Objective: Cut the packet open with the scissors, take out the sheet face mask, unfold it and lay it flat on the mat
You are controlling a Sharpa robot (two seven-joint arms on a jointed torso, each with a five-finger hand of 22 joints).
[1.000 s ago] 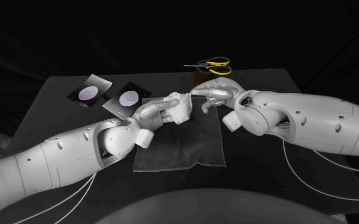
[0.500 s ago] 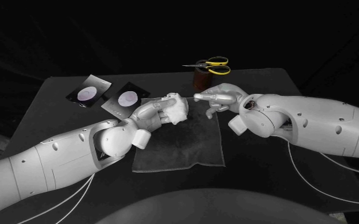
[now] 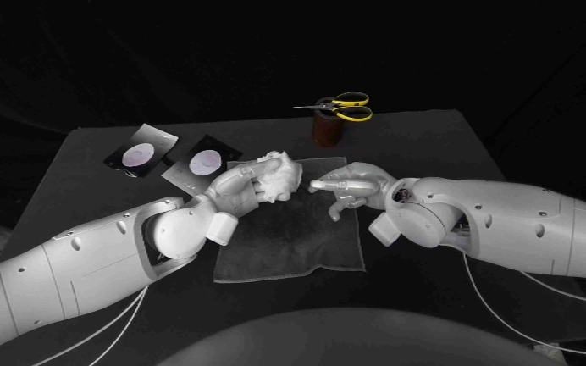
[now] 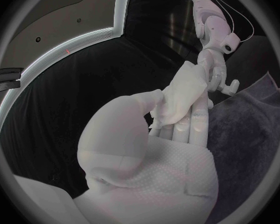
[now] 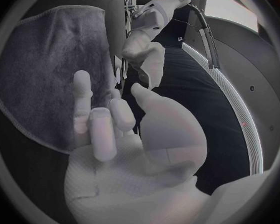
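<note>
mask: crumpled white sheet face mask [image 3: 279, 175] sits bunched up in the silver left hand [image 3: 242, 190], over the far end of the dark grey cloth mat [image 3: 299, 239] | hands: left grips the mask; silver right hand [image 3: 348, 188] is just beside it, holding nothing, some fingers curled | feel: looks light, soft, floppy; probably wet and easy to rip; pinch a loose edge, pull gently
</note>
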